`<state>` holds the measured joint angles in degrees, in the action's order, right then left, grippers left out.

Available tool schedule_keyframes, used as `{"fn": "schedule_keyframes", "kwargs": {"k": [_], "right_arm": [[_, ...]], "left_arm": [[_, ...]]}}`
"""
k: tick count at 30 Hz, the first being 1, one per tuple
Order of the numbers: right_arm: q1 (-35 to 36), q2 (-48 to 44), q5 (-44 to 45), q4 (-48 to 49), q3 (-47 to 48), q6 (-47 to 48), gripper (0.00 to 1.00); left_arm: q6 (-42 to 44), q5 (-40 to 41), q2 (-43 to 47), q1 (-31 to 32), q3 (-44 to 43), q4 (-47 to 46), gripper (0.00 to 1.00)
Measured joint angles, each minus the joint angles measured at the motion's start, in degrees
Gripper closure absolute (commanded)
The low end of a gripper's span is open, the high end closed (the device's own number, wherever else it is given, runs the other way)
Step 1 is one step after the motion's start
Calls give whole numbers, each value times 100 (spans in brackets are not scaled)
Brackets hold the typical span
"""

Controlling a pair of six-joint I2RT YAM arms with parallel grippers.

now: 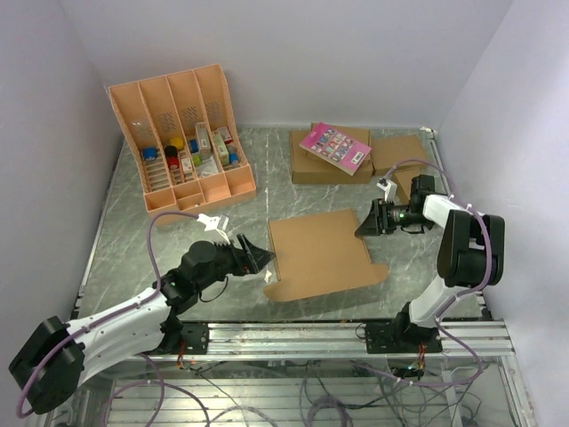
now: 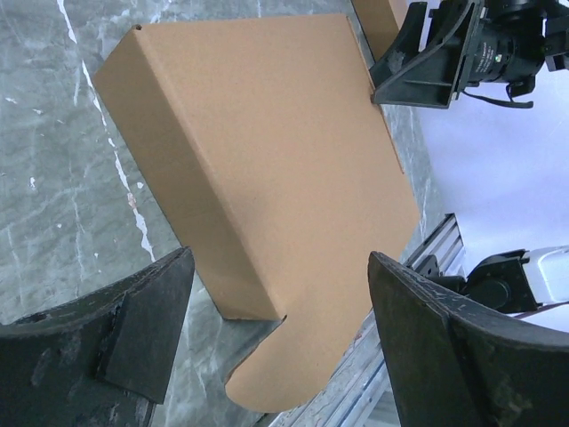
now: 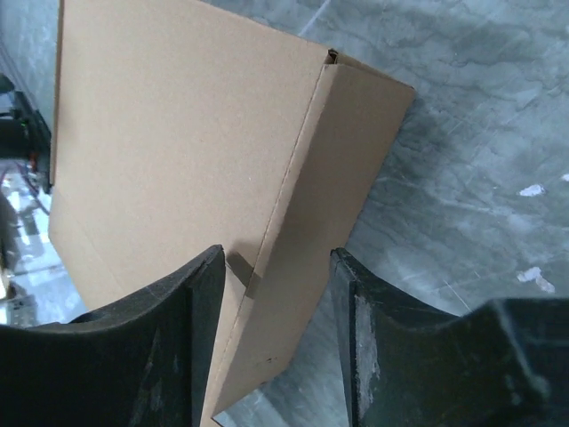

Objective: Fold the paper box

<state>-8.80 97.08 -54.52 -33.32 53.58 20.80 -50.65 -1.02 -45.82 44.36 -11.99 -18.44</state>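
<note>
Paper box (image 1: 318,253) folded flat, plain brown, rounded flap

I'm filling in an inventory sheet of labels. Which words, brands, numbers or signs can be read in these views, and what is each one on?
No text can be read in any view.
Pink packet on the small brown boxes: printed tiles, too small to read.
Small items in the orange tray: labels too small and blurred to read.
Paper box: plain, with no print in any view.

paper box (image 3: 178,133): cut off at top, lower part behind right pincer (image 3: 276,258) | tray (image 1: 216,93) items: too small to tell
</note>
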Motion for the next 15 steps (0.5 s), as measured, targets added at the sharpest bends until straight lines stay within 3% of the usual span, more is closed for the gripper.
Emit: {"fn": "schedule_keyframes", "kwargs": {"k": [15], "right_arm": [[-354,824,-925,-361,299,-96,81]], "left_arm": [[-566,-229,-905,-188,367,-1099,2]]}}
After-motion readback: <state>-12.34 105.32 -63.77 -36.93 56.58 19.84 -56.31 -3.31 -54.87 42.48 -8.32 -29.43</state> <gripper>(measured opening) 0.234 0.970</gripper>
